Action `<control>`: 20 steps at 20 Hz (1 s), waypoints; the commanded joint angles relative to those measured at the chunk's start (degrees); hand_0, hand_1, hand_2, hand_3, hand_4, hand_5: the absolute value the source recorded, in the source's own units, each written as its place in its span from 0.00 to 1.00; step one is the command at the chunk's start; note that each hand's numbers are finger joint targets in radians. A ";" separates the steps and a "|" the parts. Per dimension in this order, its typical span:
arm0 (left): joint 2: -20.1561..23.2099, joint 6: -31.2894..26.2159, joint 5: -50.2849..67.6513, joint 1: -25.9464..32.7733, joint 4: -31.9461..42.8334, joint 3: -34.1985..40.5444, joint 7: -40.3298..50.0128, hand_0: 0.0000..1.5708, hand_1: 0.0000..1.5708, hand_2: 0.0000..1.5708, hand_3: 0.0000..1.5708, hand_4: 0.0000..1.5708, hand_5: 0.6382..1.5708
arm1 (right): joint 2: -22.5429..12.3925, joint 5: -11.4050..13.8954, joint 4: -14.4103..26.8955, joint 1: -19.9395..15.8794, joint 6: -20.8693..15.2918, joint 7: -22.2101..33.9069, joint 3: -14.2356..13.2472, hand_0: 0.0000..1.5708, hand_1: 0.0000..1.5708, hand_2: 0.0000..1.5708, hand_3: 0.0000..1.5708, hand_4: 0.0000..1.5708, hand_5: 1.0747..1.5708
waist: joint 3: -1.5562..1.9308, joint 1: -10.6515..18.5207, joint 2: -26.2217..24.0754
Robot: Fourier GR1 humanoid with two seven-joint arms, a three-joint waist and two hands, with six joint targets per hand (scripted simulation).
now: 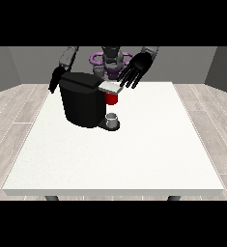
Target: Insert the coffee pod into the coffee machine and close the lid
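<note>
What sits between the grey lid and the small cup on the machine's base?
In the front view, a red part shows directly beneath the grey lid and above the small cup, with a short gap over the cup.

Coffee machine [81, 103] stood on the table [148, 154], toward its far left part. Lid [111, 87] stuck out from the machine's top to the right. Pod [112, 98] sat just under the lid. Cup [112, 119] stood below the pod, on the machine's base. Hand at the view's right [135, 71] hung above the lid's right end; hand at the view's left [55, 79] was behind the machine's left side.
</note>
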 commanded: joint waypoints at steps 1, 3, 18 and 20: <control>-5.51 -0.32 3.93 6.27 -0.44 1.88 -0.16 0.00 0.00 0.18 0.00 0.00 1.00 | 0.06 -0.14 1.22 4.21 0.15 1.02 -0.19 0.00 0.00 0.00 0.00 0.00 1.00 | -0.06 3.95 -6.91; -8.84 -0.20 12.13 6.98 -0.82 8.73 -2.52 0.00 0.00 0.10 0.00 0.00 1.00 | -0.53 -1.21 1.15 5.73 0.37 -1.29 -1.53 0.00 0.00 0.00 0.00 0.00 1.00 | -0.13 4.97 -8.98; -23.44 -3.60 28.01 32.65 1.54 17.19 -5.24 0.00 0.00 0.00 0.00 0.28 1.00 | -1.01 -5.31 -5.99 8.32 8.23 2.34 0.98 0.00 0.00 0.00 0.00 0.04 1.00 | -0.04 17.34 -28.95; -19.92 -6.56 28.62 33.55 0.10 17.86 -6.02 0.00 0.00 0.00 0.00 0.25 1.00 | -2.53 -4.11 -8.11 6.66 8.91 2.28 1.81 0.00 0.00 0.00 0.00 0.10 1.00 | -0.05 17.75 -28.03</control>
